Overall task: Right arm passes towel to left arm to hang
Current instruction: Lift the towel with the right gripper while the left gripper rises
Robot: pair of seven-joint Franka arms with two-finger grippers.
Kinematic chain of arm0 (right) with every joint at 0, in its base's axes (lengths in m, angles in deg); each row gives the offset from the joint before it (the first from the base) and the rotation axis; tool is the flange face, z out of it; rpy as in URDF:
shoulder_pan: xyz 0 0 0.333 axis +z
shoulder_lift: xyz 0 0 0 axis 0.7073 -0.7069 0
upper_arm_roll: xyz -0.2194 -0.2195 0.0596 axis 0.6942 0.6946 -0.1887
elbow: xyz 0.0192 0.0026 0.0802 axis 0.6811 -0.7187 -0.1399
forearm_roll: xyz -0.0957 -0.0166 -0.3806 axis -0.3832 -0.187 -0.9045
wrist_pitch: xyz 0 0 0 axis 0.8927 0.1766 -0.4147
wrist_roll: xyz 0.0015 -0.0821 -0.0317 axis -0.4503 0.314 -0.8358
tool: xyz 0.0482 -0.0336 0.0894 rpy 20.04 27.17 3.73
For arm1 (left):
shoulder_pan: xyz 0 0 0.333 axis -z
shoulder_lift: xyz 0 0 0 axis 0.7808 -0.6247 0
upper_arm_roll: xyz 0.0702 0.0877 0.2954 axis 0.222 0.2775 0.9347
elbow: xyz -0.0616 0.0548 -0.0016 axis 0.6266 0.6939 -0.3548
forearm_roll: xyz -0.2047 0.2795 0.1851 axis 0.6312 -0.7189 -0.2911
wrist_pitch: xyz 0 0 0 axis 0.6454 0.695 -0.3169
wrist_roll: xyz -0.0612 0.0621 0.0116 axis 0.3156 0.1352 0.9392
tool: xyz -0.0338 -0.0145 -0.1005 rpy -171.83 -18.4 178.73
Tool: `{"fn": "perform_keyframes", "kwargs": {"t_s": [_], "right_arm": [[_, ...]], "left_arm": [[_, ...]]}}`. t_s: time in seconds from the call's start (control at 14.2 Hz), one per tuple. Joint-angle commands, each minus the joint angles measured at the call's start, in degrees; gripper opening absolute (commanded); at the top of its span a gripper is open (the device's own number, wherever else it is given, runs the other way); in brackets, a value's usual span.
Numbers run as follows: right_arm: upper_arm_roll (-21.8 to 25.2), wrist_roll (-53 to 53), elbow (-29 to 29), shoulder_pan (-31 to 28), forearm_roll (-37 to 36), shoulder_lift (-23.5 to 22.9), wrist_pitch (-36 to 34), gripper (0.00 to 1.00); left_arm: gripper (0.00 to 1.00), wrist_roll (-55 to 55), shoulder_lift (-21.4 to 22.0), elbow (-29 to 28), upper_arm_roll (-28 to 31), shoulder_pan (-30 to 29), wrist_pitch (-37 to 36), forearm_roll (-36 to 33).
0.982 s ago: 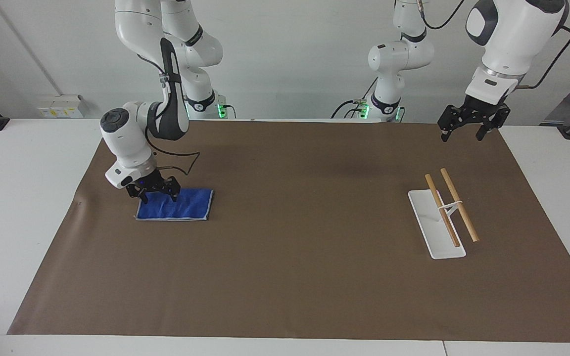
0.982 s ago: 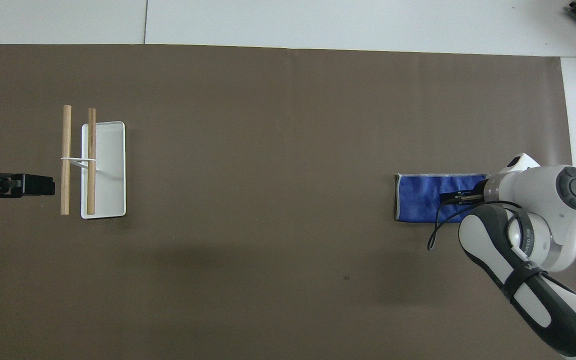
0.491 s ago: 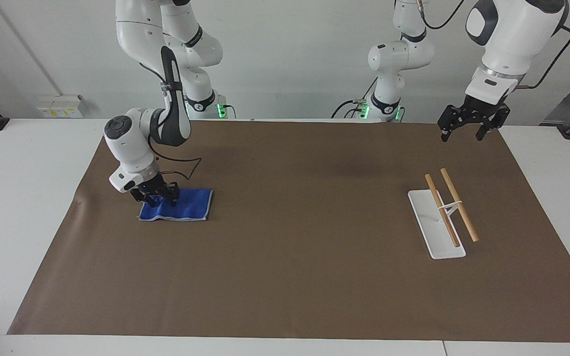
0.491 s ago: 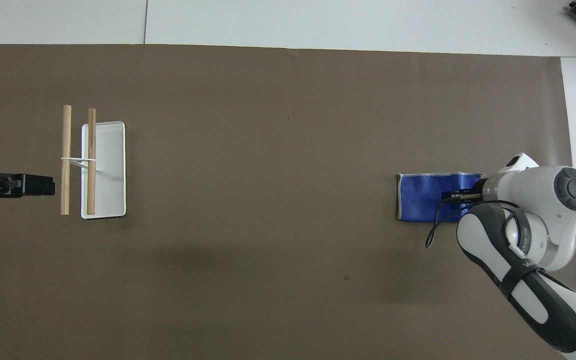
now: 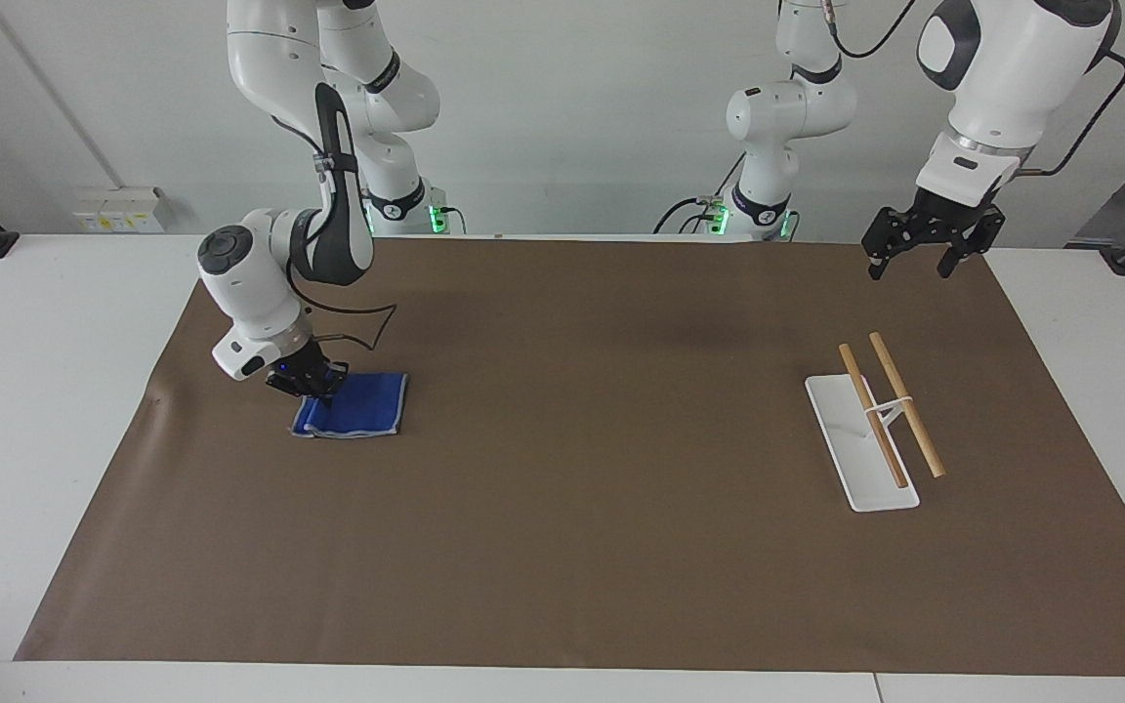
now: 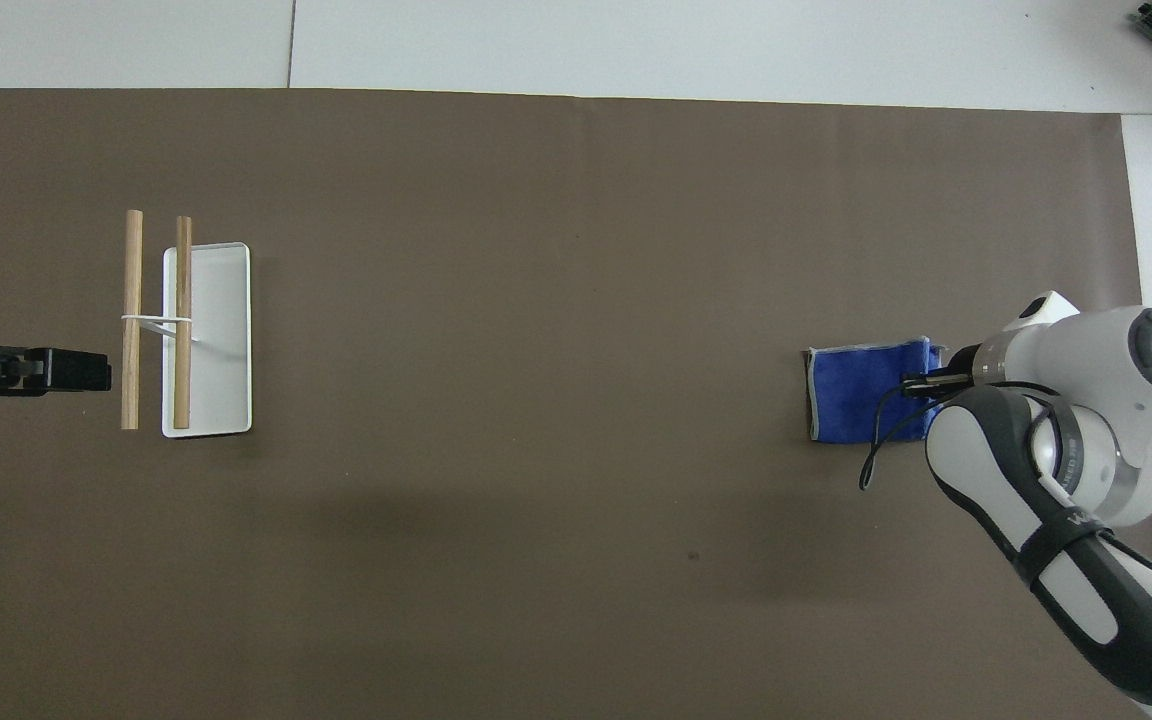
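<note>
The right gripper (image 5: 313,386) is down at the towel (image 5: 359,415), its fingers pinched on the towel's edge at the right arm's end, and that end is lifted and bunched while the rest lies on the brown mat (image 5: 562,547). The towel sits toward the right arm's end of the table (image 5: 55,410), inside the mat's border, with bare mat on every side of it. A wide stretch of open mat separates it from the rack (image 5: 875,430), whose two wooden bars stand over a white base near the left arm's end, also well in from the mat's edges. The left gripper (image 5: 921,252) waits in the air over the mat, near the rack, fingers spread apart and holding nothing. In the overhead view the left gripper (image 6: 66,369) shows just beside the outer bar.
</note>
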Motion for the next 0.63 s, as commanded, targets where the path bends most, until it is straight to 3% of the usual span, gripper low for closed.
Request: {"fn": "perform_keyframes", "kwargs": {"t_s": [0.0,0.21,0.42,0.56], "right_arm": [[-0.6,-2.5,3.6,-0.1,1.3,0.2,-4.1,0.0],[-3.3,-10.2,7.2,0.1,1.7,1.3,-8.0,0.0],[-5.2,-17.7,10.4,0.1,7.0,1.4,-11.1,0.0],[-5.5,-19.4,10.4,0.1,15.3,1.8,-11.2,0.0]], "left_arm": [[1.0,0.9,0.4,0.1,1.0,0.7,-0.2,-1.0],[1.0,1.0,-1.9,3.4,1.1,0.7,-0.1,-0.6],[1.0,1.0,-2.7,4.4,1.5,0.6,1.3,0.0],[1.0,3.8,-1.8,1.5,1.6,-0.4,5.5,7.5]]}}
